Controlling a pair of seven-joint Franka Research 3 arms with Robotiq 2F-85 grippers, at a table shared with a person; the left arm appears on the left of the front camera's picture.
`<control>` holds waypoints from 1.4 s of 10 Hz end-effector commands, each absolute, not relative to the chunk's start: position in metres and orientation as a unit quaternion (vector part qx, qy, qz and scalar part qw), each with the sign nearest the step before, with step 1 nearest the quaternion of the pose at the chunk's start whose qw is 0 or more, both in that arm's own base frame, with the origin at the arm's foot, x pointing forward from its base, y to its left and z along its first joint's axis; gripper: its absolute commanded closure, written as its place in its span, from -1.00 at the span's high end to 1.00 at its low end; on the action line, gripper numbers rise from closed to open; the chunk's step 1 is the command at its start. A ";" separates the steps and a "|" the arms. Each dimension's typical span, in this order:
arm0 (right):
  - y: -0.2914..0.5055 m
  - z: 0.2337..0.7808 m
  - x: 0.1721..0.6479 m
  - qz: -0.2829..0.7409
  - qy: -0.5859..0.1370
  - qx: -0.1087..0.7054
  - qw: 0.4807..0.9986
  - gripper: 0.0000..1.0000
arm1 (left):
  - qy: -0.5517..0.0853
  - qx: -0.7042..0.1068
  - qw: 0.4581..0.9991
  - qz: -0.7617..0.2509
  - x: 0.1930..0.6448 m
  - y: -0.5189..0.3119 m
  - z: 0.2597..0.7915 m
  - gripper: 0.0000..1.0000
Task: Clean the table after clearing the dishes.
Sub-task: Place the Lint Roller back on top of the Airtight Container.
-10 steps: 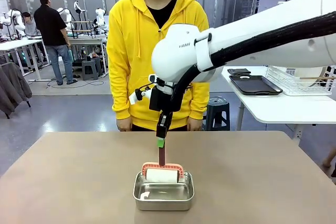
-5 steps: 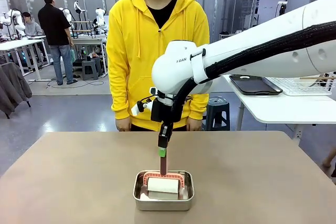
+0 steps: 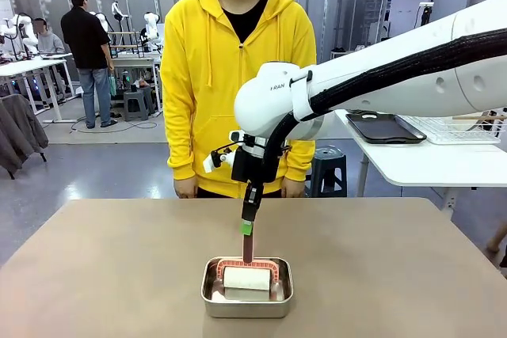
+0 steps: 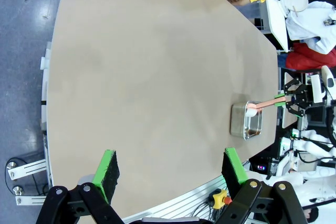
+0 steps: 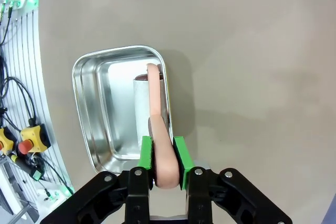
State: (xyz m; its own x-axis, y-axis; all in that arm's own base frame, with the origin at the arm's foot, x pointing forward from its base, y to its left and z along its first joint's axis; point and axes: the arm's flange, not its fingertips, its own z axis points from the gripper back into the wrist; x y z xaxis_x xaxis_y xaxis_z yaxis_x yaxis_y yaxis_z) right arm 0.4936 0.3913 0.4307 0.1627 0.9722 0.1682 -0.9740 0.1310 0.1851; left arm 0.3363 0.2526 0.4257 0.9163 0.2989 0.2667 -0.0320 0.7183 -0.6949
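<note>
Right claw (image 3: 247, 235) is clamped on the roller (image 3: 246, 277) handle, roller sitting in the pan (image 3: 246, 297) at 6 o'clock. Lifted crooked, it could snag the rim and drag it. Left claw (image 4: 170, 169) hangs open.

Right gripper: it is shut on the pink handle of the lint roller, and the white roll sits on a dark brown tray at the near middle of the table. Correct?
Not quite. The right gripper is shut on the lint roller, but the roll sits in a small steel pan, not on a tray. The front view and right wrist view both show it, on the table.
</note>
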 end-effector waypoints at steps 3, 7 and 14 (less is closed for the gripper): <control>0.391 0.431 0.492 0.647 -0.005 0.125 0.752 -0.56 | -0.184 -0.367 0.908 0.091 0.334 0.253 0.427 1.00; 0.393 0.431 0.492 0.648 -0.001 0.127 0.751 -0.56 | -0.184 -0.367 0.908 0.091 0.334 0.253 0.427 1.00; 0.407 0.441 0.497 0.662 0.018 0.120 0.740 0.14 | -0.184 -0.367 0.908 0.091 0.334 0.253 0.427 1.00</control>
